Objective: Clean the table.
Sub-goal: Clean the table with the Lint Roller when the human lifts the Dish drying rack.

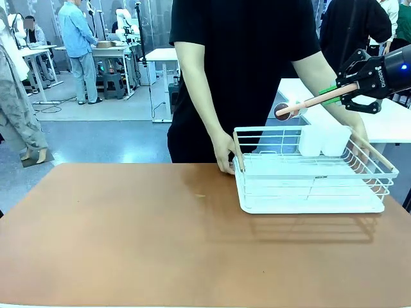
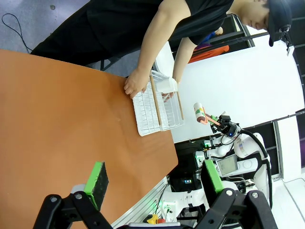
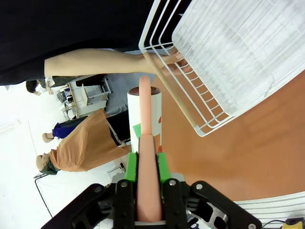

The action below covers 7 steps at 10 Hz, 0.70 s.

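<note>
The reddish-brown table [image 1: 128, 244] spreads across the front view. My right gripper [image 1: 343, 95] hangs above its far right corner, shut on the pink handle of a lint roller [image 1: 314, 101] whose white roll [image 1: 286, 110] points left. The right wrist view looks along that handle [image 3: 145, 114], clamped between the green pads of the right gripper [image 3: 147, 164], to the roll [image 3: 155, 119]. My left gripper [image 2: 155, 179] stands open high over the table [image 2: 57, 119], nothing between its fingers.
A white wire dish rack [image 1: 302, 206] with a white holder [image 1: 324, 140] inside sits at the table's far right. A person behind it grips it with one hand [image 1: 226, 157] at its left end and the other at its right. A white-topped table [image 1: 385, 122] stands behind.
</note>
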Motion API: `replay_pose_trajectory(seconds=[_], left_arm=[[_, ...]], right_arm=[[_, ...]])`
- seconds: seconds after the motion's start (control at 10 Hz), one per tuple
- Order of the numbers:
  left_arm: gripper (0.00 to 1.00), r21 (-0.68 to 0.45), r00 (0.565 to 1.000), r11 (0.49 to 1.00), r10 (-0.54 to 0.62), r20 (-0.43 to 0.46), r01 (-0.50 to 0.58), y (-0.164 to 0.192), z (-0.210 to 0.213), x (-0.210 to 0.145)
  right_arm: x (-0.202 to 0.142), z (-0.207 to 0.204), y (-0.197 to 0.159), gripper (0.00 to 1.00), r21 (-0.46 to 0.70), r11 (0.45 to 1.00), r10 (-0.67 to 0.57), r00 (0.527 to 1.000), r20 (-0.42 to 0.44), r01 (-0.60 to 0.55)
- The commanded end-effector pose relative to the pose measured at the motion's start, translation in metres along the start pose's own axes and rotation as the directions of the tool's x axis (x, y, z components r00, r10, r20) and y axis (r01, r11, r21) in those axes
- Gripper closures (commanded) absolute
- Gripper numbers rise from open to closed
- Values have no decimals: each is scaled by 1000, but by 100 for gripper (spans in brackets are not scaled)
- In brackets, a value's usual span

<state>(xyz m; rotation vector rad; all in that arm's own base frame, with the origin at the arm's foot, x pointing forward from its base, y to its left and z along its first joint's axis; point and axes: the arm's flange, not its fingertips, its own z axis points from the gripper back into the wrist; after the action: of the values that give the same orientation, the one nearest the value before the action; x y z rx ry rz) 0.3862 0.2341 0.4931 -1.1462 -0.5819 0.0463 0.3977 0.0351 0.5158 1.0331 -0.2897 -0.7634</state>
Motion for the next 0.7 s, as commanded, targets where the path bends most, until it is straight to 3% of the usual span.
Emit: replay_pose_trajectory(seconds=[0.0, 0.6], left_arm=[[0, -21, 1000, 1000, -5, 6, 5, -2, 2, 0], [0, -21, 1000, 1000, -5, 6, 5, -2, 2, 0]], right_arm=[[-3, -1, 0, 100, -8, 1000, 5, 1000, -1, -6], [-3, -1, 0, 100, -8, 1000, 5, 1000, -1, -6]])
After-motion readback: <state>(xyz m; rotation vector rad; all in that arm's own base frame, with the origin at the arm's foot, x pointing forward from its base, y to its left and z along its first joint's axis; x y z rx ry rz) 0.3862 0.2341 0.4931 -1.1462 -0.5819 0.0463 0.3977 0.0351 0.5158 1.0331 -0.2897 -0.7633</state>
